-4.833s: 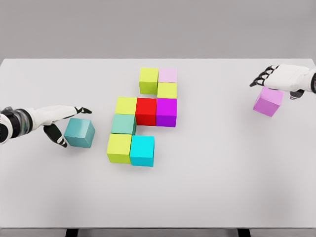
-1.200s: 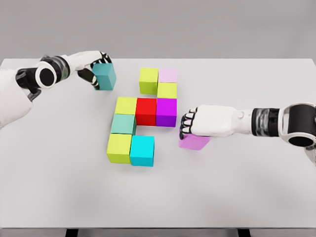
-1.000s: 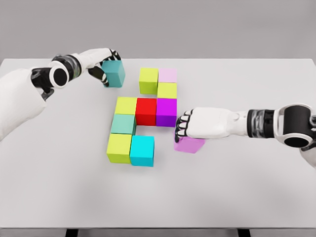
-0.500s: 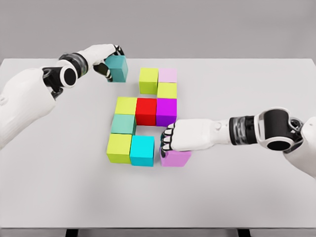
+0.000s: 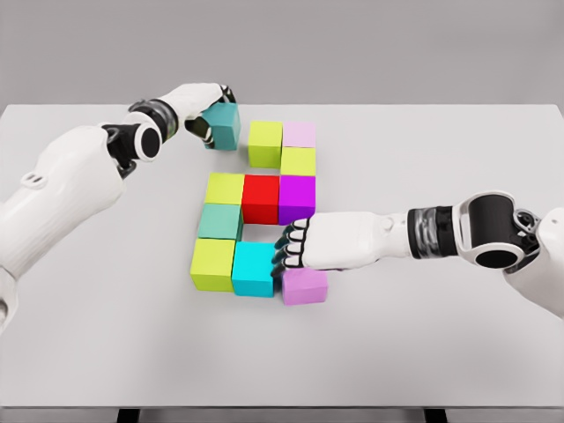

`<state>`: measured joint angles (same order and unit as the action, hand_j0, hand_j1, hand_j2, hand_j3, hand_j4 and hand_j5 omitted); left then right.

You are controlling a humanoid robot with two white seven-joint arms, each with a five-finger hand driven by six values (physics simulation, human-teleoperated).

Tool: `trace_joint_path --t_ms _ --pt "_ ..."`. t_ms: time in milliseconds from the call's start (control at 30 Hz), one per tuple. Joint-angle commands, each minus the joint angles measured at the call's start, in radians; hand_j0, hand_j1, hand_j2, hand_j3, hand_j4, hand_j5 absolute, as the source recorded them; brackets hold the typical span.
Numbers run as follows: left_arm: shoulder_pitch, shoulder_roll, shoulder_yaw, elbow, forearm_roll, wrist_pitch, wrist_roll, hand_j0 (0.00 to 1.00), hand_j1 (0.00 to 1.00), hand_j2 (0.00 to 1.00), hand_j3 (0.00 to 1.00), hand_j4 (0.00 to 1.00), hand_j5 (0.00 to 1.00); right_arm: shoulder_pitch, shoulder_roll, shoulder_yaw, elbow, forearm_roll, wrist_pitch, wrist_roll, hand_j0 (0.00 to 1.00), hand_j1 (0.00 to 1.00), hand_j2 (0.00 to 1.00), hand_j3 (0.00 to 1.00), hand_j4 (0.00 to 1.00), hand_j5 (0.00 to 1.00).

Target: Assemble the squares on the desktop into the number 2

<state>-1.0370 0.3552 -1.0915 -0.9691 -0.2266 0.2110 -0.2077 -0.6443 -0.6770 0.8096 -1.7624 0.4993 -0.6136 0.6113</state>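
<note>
- The left hand (image 5: 204, 104), upper left of the frame, has its fingers wrapped around a teal cube (image 5: 224, 125).
- The right hand (image 5: 310, 247), at centre, presses curled fingers onto a violet cube (image 5: 305, 287) beside the cyan cube (image 5: 254, 269).
- Both cubes look rigid, light and smooth; opposite flat faces suit gripping.

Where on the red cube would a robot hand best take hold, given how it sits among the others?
From above, by the top's front and back edges. The red cube has the yellow cube and purple cube tight against its left and right; its front faces an open gap, so those sides seem reachable.
</note>
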Motion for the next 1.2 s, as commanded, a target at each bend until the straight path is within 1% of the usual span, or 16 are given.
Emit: trace_joint_path --t_ms 0,67,200,300,367,433,533,567,633,700,733,767,800,867,1000,1167 --pt "0.000 -0.004 0.001 0.003 -0.003 -0.001 0.004 0.56 0.56 0.56 0.56 0.56 0.56 0.000 -0.003 -0.013 0.000 -0.008 0.003 0.000 1.00 1.00 1.00 1.00 1.00 1.00" --pt "0.000 -0.005 0.001 0.003 -0.005 -0.001 0.004 0.56 0.56 0.56 0.56 0.56 0.56 0.003 -0.007 -0.058 0.001 -0.021 0.003 0.000 1.00 1.00 1.00 1.00 1.00 1.00" --pt "0.000 -0.015 0.001 0.018 -0.005 -0.001 0.004 0.56 0.56 0.56 0.56 0.56 0.56 0.011 -0.018 -0.145 0.001 -0.099 0.003 0.000 1.00 1.00 1.00 1.00 1.00 1.00" --pt "0.002 -0.024 0.001 0.027 -0.005 -0.001 0.004 0.56 0.56 0.56 0.56 0.56 0.56 0.021 -0.062 -0.191 0.001 -0.114 0.003 0.000 1.00 1.00 1.00 1.00 1.00 1.00" --pt "0.003 -0.024 0.001 0.027 -0.005 -0.001 0.004 0.56 0.56 0.56 0.56 0.56 0.56 0.058 -0.107 -0.251 0.001 -0.123 0.003 0.000 1.00 1.00 1.00 1.00 1.00 1.00" --pt "0.003 -0.024 0.001 0.027 -0.005 -0.001 0.004 0.56 0.56 0.56 0.56 0.56 0.56 0.087 -0.139 -0.288 0.001 -0.123 0.003 0.000 1.00 1.00 1.00 1.00 1.00 1.00" --pt "0.009 -0.025 -0.001 0.021 -0.005 -0.001 0.004 0.56 0.56 0.56 0.56 0.56 0.56 0.117 -0.154 -0.293 0.001 -0.123 0.003 0.000 1.00 1.00 1.00 1.00 1.00 1.00" --pt "0.014 -0.025 -0.001 0.018 -0.005 -0.001 0.004 0.56 0.56 0.56 0.56 0.56 0.56 0.120 -0.154 -0.288 0.001 -0.123 0.003 0.000 1.00 1.00 1.00 1.00 1.00 1.00" --pt "0.014 -0.025 -0.001 0.016 -0.005 -0.002 0.004 0.56 0.56 0.56 0.56 0.56 0.56 0.149 -0.153 -0.280 0.001 -0.123 0.003 0.000 1.00 1.00 1.00 1.00 1.00 1.00" --pt "0.014 -0.025 -0.001 0.018 -0.005 -0.002 0.004 0.56 0.56 0.56 0.56 0.56 0.56 0.150 -0.154 -0.241 0.001 -0.122 0.003 0.000 1.00 1.00 1.00 1.00 1.00 1.00" --pt "0.015 -0.027 -0.001 0.018 -0.005 -0.002 0.002 0.56 0.56 0.56 0.56 0.56 0.56 0.156 -0.154 -0.205 0.001 -0.119 0.003 0.000 1.00 1.00 1.00 1.00 1.00 1.00" --pt "0.015 -0.027 -0.001 0.018 -0.005 -0.002 0.004 0.56 0.56 0.56 0.56 0.56 0.56 0.156 -0.157 -0.195 0.001 -0.116 0.003 0.000 1.00 1.00 1.00 1.00 1.00 1.00" --pt "0.015 -0.027 -0.001 0.020 -0.005 -0.002 0.004 0.56 0.56 0.56 0.56 0.56 0.56 0.158 -0.170 -0.193 0.000 -0.116 0.003 0.000 1.00 1.00 1.00 1.00 1.00 1.00" --pt "0.015 -0.028 -0.002 0.020 -0.005 -0.002 0.004 0.56 0.56 0.56 0.56 0.56 0.56 0.184 -0.176 -0.191 0.000 -0.111 0.003 0.000 1.00 1.00 1.00 1.00 1.00 1.00" --pt "0.015 -0.036 -0.002 0.020 -0.005 -0.002 0.004 0.56 0.56 0.56 0.56 0.56 0.56 0.193 -0.213 -0.193 0.000 -0.107 0.003 0.000 1.00 1.00 1.00 1.00 1.00 1.00" --pt "0.017 -0.038 -0.002 0.018 -0.005 -0.002 0.004 0.57 0.57 0.57 0.57 0.57 0.57 0.219 -0.219 -0.191 0.000 -0.085 0.003 0.000 1.00 1.00 1.00 1.00 1.00 1.00"
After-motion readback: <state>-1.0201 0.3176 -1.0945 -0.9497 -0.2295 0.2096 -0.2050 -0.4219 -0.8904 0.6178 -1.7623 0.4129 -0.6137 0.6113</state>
